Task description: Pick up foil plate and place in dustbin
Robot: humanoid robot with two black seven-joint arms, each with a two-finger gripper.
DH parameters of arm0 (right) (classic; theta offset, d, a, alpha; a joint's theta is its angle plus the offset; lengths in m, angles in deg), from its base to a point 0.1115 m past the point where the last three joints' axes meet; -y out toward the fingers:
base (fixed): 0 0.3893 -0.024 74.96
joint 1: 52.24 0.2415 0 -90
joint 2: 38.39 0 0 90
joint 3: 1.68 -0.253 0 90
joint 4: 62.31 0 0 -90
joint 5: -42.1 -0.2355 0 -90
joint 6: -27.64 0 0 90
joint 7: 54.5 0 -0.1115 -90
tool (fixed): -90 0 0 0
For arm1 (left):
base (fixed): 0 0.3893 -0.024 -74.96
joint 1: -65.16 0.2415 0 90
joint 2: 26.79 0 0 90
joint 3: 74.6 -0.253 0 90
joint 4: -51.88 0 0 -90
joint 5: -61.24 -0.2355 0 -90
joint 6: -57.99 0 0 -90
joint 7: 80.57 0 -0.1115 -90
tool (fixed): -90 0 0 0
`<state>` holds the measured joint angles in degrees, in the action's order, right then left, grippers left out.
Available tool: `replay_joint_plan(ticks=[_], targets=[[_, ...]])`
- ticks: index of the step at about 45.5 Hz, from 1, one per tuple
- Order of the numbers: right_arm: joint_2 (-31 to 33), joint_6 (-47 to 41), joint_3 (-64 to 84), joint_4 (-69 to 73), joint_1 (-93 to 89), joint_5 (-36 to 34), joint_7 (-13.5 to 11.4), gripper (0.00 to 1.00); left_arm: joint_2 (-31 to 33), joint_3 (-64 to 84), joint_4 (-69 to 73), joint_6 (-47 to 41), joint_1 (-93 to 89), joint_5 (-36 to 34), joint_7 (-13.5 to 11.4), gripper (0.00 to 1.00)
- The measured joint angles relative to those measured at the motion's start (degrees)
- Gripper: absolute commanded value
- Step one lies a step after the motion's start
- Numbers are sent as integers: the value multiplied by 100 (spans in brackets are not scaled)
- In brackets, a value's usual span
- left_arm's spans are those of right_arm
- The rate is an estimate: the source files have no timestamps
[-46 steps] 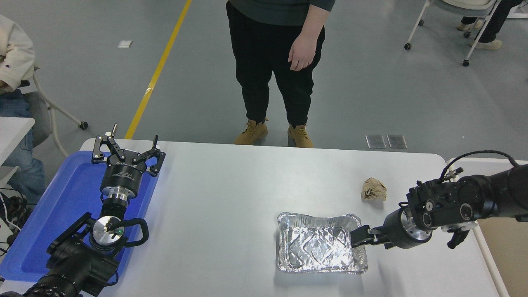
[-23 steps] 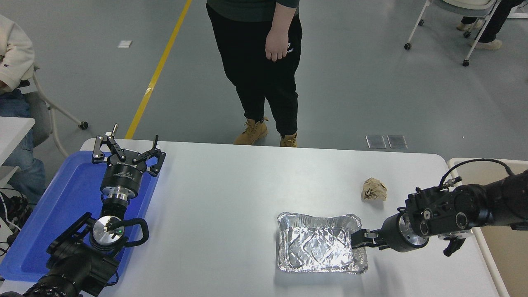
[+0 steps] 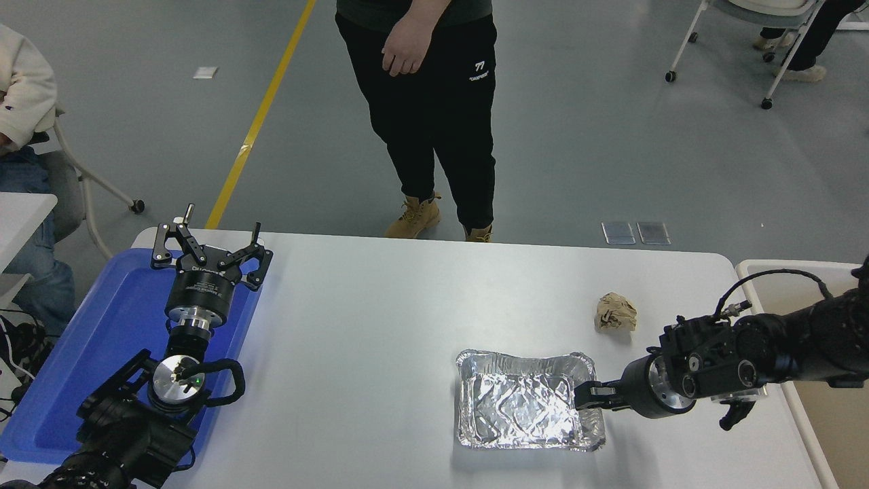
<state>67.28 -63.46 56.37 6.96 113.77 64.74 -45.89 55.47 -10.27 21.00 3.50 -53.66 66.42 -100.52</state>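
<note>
Foil plate [image 3: 523,401] sits on the white bench [image 3: 380,319] toward its near right part, a shiny silver rectangular tray with a crinkled base and a rolled rim, resting flat. The right gripper [image 3: 585,395] comes in from the right edge on a black arm held low over the bench, and its tips meet the plate's right wall near the rim. The tips sit close together at that wall, one seeming inside and one outside, but whether they pinch the foil cannot be told at this size.

A small crumpled brown paper ball [image 3: 616,312] lies on the bench behind the plate and to its right, apart from both plate and arm. The dustbin [image 3: 753,268] stands off the bench's right end; its cream-white rim and tan interior show at the right edge, partly hidden by the arm.

The left gripper [image 3: 208,246] is parked at the lower left with its fingers spread and nothing between them, above a flat blue tray [image 3: 102,339] that lies on the bench's left end.

A person in black trousers and tan boots [image 3: 434,136] stands on the floor beyond the far edge of the bench, one hand [image 3: 402,54] hanging in front.
</note>
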Motion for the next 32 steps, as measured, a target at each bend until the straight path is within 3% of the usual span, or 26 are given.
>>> replay_joint_plan(ticks=[2, 3, 4, 32], targets=[[-5, 10, -2, -4, -6, 0, 0, 10, 0, 0, 0, 0, 0, 0, 0, 100], [-8, 14, -3, -4, -8, 1, 0, 1, 0, 0, 0, 0, 0, 0, 0, 100], [-10, 16, -4, -5, -11, 1, 0, 0, 0, 0, 0, 0, 0, 0, 0, 100], [146, -9, 26, 118, 160, 30, 6, 0, -1, 0, -5, 0, -1, 0, 0, 100]])
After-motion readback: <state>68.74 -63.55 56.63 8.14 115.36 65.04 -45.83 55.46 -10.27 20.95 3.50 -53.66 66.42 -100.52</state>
